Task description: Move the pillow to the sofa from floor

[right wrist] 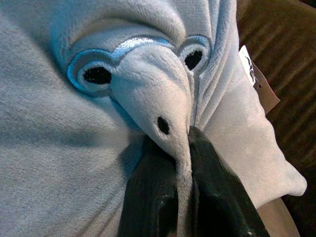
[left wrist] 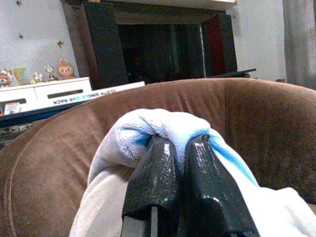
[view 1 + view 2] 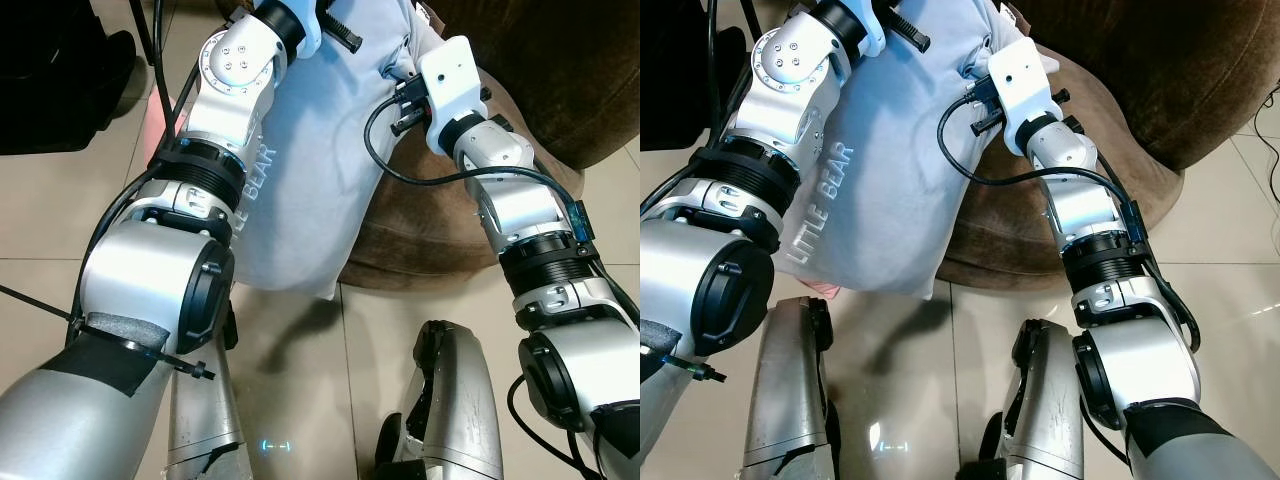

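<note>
A pale blue-grey plush pillow (image 3: 310,170) with "LITTLE BEAR" lettering hangs between my two arms, its lower edge over the tiled floor and its upper part against the brown sofa (image 3: 560,80). My left gripper (image 2: 183,148) is shut on a bunched fold of the pillow (image 2: 163,123), with the sofa's backrest (image 2: 256,123) right behind it. My right gripper (image 1: 182,143) is shut on the pillow's embroidered bear face (image 1: 143,84), pinching the plush beside the snout. A small tag (image 1: 259,84) sticks out of the pillow's edge.
The sofa's rounded brown seat (image 3: 1020,230) bulges toward me over beige floor tiles (image 3: 380,320). My silver legs (image 3: 455,400) stand close to it. A dark bag or furniture (image 3: 50,70) sits at the left. A dark cabinet (image 2: 163,44) and white shelf (image 2: 44,94) stand beyond the sofa.
</note>
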You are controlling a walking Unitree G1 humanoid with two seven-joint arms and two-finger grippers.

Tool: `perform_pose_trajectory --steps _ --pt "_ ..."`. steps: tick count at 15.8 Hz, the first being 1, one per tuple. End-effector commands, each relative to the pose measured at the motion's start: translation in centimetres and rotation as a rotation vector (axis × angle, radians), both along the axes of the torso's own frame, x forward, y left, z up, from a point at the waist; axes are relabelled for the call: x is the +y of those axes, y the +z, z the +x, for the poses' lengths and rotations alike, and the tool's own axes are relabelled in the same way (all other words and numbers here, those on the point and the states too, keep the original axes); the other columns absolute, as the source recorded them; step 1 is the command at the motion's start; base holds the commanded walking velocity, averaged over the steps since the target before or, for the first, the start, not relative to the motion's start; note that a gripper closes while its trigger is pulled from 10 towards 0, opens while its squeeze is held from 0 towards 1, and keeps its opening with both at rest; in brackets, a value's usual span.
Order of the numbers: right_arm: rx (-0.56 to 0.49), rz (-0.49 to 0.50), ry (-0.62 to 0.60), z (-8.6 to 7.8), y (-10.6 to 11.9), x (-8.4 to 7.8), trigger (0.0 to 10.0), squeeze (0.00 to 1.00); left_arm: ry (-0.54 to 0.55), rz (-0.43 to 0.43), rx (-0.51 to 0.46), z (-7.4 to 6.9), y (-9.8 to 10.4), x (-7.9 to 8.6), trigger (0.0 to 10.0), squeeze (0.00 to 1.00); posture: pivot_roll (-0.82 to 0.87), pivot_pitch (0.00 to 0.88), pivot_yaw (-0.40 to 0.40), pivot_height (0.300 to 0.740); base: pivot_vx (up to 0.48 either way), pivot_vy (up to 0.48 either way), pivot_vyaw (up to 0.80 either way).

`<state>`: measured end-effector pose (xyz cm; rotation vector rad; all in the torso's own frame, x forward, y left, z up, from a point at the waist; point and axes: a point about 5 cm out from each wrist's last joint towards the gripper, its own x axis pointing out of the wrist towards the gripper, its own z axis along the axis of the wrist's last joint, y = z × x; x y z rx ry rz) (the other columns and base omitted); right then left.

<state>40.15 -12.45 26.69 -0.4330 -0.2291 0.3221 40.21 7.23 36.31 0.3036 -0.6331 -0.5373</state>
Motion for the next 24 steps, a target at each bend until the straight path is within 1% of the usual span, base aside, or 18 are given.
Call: perform_pose_trajectory --steps 1,16,17,18,19,21,24 --pt "-0.024 0.031 -0.033 0.1 0.7 -0.8 0.0 0.00 -0.032 0.018 -0.053 -0.6 1.4 -1.1 0.0 0.00 0.04 0.144 -0.080 0.423 0.000 0.000 0.00" --pt "-0.024 0.031 -0.033 0.1 0.7 -0.8 0.0 0.00 -0.032 0.018 -0.053 -0.6 1.4 -1.1 0.0 0.00 0.04 0.144 -0.080 0.423 0.000 0.000 0.00" --pt "0.050 0.046 -0.096 0.4 -2.0 -0.5 10.0 0.00 -0.029 0.030 0.015 -0.2 -1.5 -1.8 10.0 0.00 0.04 0.148 -0.076 0.423 0.000 0.000 0.00" --pt "0.117 0.019 -0.199 0.3 -4.7 -0.3 10.0 0.00 -0.025 0.039 0.101 -0.1 -5.0 -2.5 10.0 0.00 0.04 0.155 -0.075 0.423 0.000 0.000 0.00" --pt "0.129 0.004 -0.212 0.2 -5.2 -0.1 10.0 0.00 -0.023 0.041 0.121 -0.1 -5.7 -2.5 10.0 0.00 0.04 0.155 -0.075 0.423 0.000 0.000 0.00" --pt "0.125 0.029 -0.193 0.1 -5.0 0.2 10.0 0.00 -0.019 0.039 0.126 -0.1 -6.0 -2.4 10.0 0.00 0.04 0.155 -0.075 0.423 0.000 0.000 0.00" --pt "0.126 0.058 -0.211 0.1 -5.1 0.5 10.0 0.00 -0.003 0.030 0.138 0.0 -6.3 -1.9 10.0 0.00 0.04 0.165 -0.072 0.423 0.000 0.000 0.00"
